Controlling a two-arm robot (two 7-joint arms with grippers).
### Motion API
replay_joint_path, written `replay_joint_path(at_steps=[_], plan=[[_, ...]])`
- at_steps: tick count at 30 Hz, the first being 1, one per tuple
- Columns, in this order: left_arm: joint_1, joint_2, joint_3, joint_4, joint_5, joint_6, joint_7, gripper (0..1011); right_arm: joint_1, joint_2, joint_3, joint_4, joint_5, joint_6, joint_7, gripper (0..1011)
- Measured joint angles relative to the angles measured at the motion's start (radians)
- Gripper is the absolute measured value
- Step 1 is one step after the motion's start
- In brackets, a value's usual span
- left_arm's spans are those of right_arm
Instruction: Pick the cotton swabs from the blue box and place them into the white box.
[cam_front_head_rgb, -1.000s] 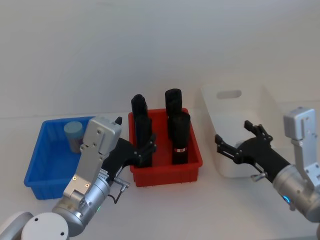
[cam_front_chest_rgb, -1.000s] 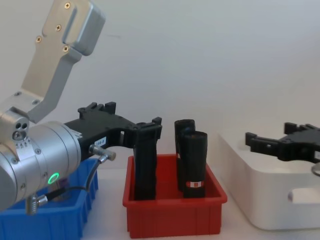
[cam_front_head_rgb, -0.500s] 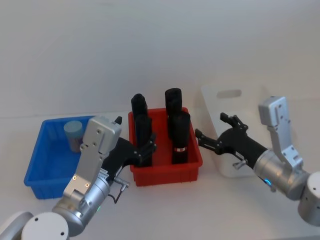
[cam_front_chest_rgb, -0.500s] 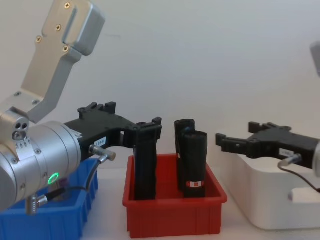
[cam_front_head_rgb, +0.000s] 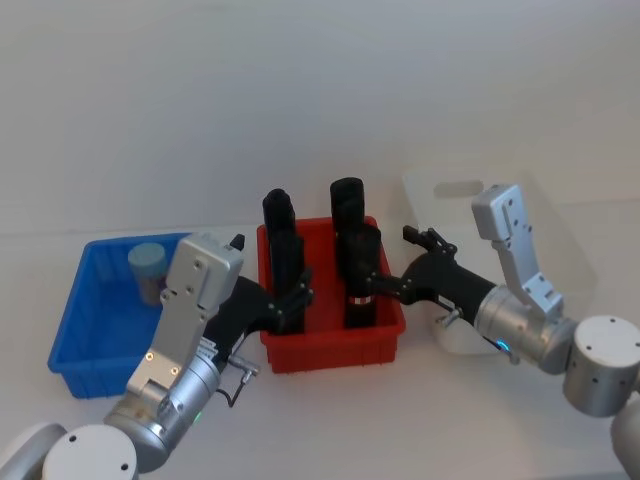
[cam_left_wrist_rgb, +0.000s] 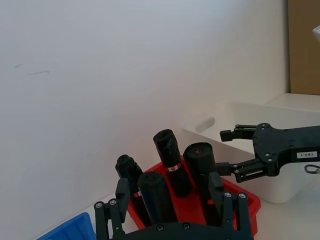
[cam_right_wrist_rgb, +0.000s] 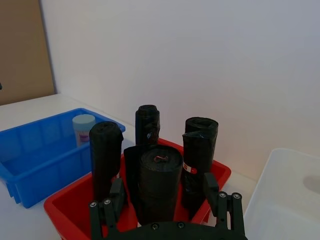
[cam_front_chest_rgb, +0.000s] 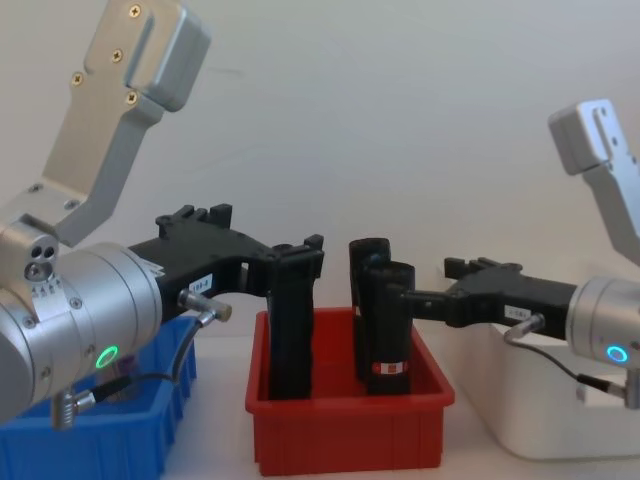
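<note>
One jar of cotton swabs (cam_front_head_rgb: 147, 266) with a pale blue lid stands upright in the far part of the blue box (cam_front_head_rgb: 72, 335); the right wrist view also shows this jar (cam_right_wrist_rgb: 83, 127). My left gripper (cam_front_head_rgb: 268, 272) hovers open and empty at the red bin's left front corner, just right of the blue box. My right gripper (cam_front_head_rgb: 390, 262) is open and empty over the red bin's right edge, by a black cylinder, left of the white box (cam_front_head_rgb: 462, 188). In the chest view the right gripper (cam_front_chest_rgb: 425, 280) reaches leftwards from above the white box (cam_front_chest_rgb: 540, 410).
A red bin (cam_front_head_rgb: 330, 348) stands between the two boxes and holds several tall black cylinders (cam_front_head_rgb: 360, 270). They rise well above its rim and stand between both grippers. A white wall is close behind the bins.
My right gripper has swung left, from above the white box to the red bin's right side, still open. The left arm and the jar have not moved.
</note>
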Motion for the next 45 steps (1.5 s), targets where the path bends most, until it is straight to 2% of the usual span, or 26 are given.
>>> replay_joint_path(at_steps=[17, 24, 31, 38, 41, 45], plan=[[0.000, 0.000, 0.000, 0.000, 0.000, 0.000, 0.000, 1004, 0.165, -0.063, -0.026, 0.305, -0.028, -0.095, 0.063, 994], [0.000, 0.000, 0.000, 0.000, 0.000, 0.000, 0.000, 1004, 0.221, -0.084, -0.030, 0.410, -0.027, -0.132, 0.084, 836], [0.000, 0.000, 0.000, 0.000, 0.000, 0.000, 0.000, 1004, 0.270, -0.102, -0.029, 0.501, -0.017, -0.170, 0.102, 607], [0.000, 0.000, 0.000, 0.000, 0.000, 0.000, 0.000, 1004, 0.284, -0.107, -0.023, 0.527, -0.006, -0.189, 0.108, 535], [0.000, 0.000, 0.000, 0.000, 0.000, 0.000, 0.000, 1004, 0.280, -0.105, -0.020, 0.511, -0.001, -0.189, 0.108, 521], [0.000, 0.000, 0.000, 0.000, 0.000, 0.000, 0.000, 1004, 0.244, -0.094, -0.014, 0.433, 0.013, -0.170, 0.099, 508]])
